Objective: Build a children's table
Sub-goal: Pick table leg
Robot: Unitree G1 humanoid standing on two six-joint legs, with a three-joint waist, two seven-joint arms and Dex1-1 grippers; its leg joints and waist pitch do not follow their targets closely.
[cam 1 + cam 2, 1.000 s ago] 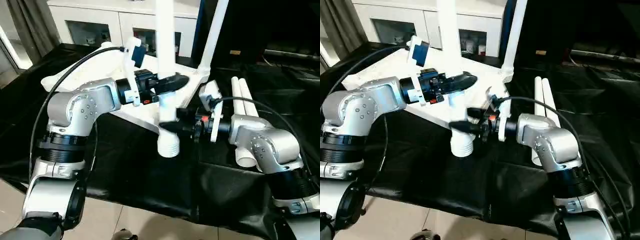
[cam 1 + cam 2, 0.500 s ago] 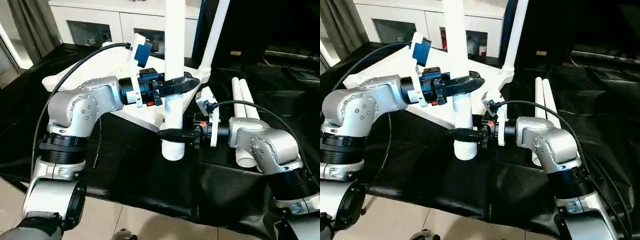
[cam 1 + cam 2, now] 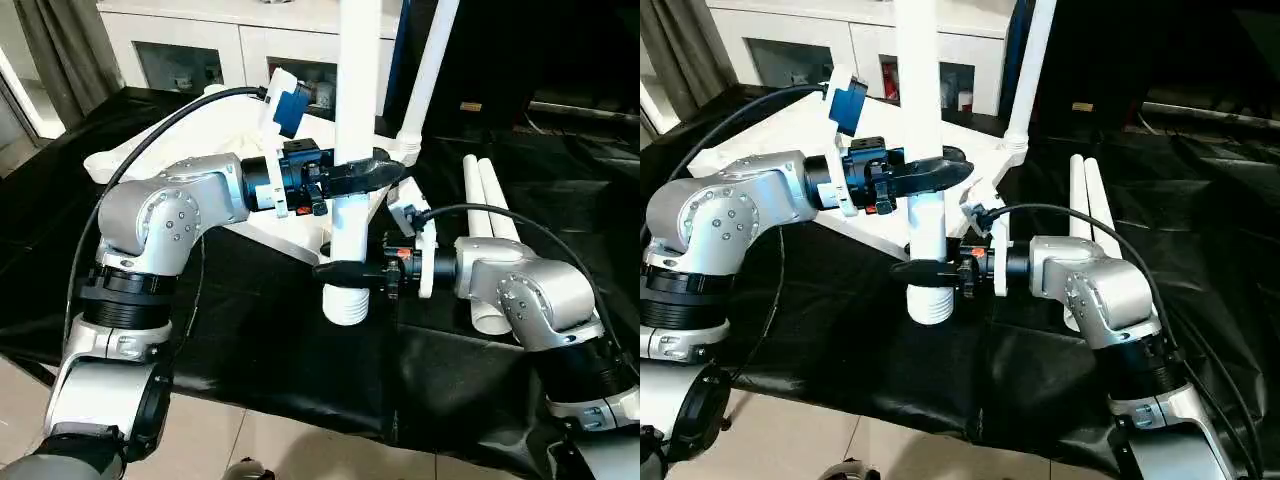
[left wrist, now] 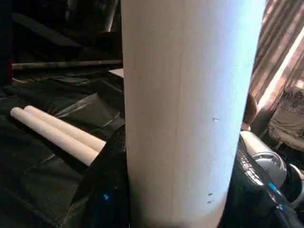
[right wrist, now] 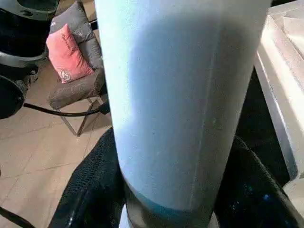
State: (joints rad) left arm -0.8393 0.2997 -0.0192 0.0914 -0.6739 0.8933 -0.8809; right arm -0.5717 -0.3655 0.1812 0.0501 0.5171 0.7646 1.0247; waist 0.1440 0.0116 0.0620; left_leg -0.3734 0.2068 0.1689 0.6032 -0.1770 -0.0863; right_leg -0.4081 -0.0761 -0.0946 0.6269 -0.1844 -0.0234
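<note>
I hold one white leg [image 3: 355, 120] upright over the black cloth, its ribbed lower end [image 3: 346, 305] pointing down. My left gripper [image 3: 362, 170] is shut on the leg's middle, fingers [image 4: 107, 190] wrapped round the tube [image 4: 180, 109]. My right gripper [image 3: 345, 268] is shut on the same leg just above the ribbed end, with fingers [image 5: 90, 190] pressed to both sides. The white tabletop [image 3: 160, 150] lies underside up behind the leg. Another leg [image 3: 430, 70] stands in its far corner socket.
Two more white legs [image 3: 485, 230] lie side by side on the black cloth to the right, behind my right forearm. A white glass-door cabinet [image 3: 190, 50] stands at the back. The cloth's front edge drops to a tiled floor [image 3: 280, 445].
The held leg has shifted a little to the right with my left gripper. My right gripper has slid in low on the leg and its fingers have narrowed onto it.
</note>
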